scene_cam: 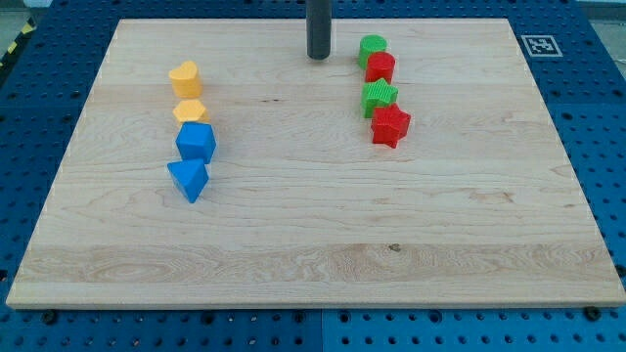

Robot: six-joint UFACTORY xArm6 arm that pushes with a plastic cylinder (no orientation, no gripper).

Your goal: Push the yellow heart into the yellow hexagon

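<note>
The yellow heart sits at the view's upper left of the wooden board. The yellow hexagon lies just below it, close to it or just touching. My tip is the end of a dark rod at the view's top centre, well to the right of both yellow blocks and just left of the green and red column.
A blue cube-like block and a blue triangle continue the left column below the hexagon. On the right stand a green cylinder, a red block, a green star and a red star.
</note>
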